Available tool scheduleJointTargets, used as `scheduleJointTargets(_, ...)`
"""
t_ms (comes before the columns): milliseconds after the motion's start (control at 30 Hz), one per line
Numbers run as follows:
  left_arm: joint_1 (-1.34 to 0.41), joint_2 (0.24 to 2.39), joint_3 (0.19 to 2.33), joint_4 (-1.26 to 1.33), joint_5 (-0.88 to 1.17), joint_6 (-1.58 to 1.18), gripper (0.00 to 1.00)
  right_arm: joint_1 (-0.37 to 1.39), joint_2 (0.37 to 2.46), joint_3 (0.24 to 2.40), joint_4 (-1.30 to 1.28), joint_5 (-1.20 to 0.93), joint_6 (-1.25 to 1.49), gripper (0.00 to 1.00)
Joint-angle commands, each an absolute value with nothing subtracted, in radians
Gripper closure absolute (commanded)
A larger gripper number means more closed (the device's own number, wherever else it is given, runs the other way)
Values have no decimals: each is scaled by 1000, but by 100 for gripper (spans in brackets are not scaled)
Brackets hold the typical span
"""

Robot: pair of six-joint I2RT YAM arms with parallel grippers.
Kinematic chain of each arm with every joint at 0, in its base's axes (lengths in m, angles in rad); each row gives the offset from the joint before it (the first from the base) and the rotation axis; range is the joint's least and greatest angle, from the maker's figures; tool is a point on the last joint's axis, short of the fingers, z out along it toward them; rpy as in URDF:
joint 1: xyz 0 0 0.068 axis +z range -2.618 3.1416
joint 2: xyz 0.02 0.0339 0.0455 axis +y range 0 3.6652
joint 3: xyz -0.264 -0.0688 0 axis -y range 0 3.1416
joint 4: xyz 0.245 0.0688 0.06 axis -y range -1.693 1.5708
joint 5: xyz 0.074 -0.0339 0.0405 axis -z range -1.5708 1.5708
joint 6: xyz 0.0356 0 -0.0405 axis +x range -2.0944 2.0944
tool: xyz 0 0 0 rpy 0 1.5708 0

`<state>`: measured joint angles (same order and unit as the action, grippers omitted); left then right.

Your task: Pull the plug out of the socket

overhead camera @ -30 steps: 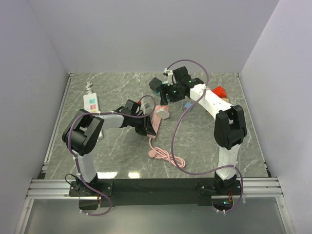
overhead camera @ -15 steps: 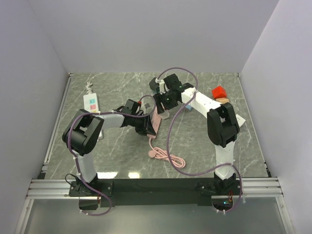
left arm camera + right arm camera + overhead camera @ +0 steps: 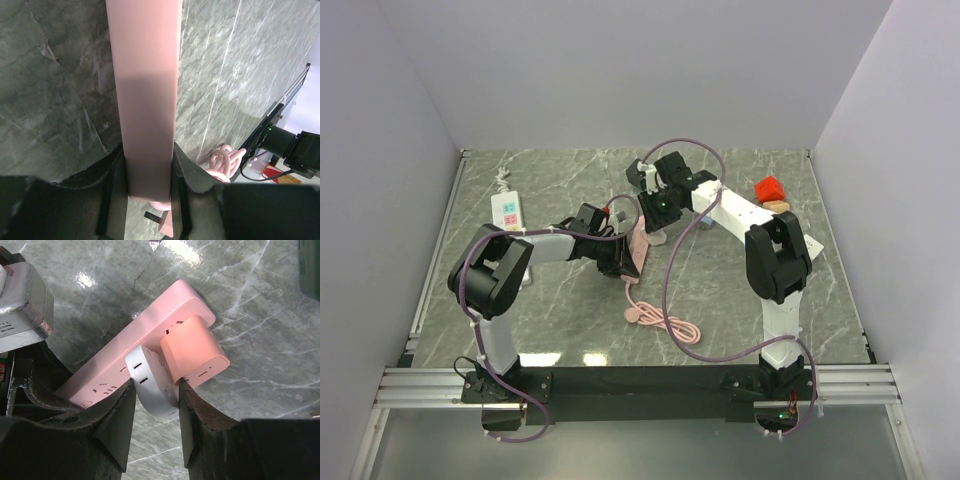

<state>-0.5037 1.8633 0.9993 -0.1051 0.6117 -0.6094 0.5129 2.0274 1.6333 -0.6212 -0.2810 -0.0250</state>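
A pink power strip [image 3: 637,243] lies mid-table and also shows in the left wrist view [image 3: 145,90] and the right wrist view [image 3: 135,337]. My left gripper [image 3: 623,262] [image 3: 148,165] is shut on the strip's near end, one finger on each long side. A white plug [image 3: 152,382] and a pink plug [image 3: 192,352] sit side by side in the strip's sockets at its far end. My right gripper [image 3: 655,222] [image 3: 155,390] is shut on the white plug, with the right finger wedged against the pink plug. The strip's pink cable [image 3: 665,322] [image 3: 222,162] coils toward the front.
A white power strip [image 3: 508,211] lies at the left of the table. A red block [image 3: 769,188] and a peach object [image 3: 780,206] sit at the back right behind the right arm. Grey walls enclose the marble table on three sides.
My right gripper has moved left and down onto the far end of the pink strip and now grips the white plug. The left gripper and the strip have stayed put.
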Motion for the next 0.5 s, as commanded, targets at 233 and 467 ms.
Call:
scheduleJointTargets(233,-520,1881,1057,-169,647,-607,99,592,2071,1574,-658,-270,-2,43)
scheduleJointTargets(467,-518,1876,1057,-170,649,-611,99,597,2091,1598,-667,-215,-2,41)
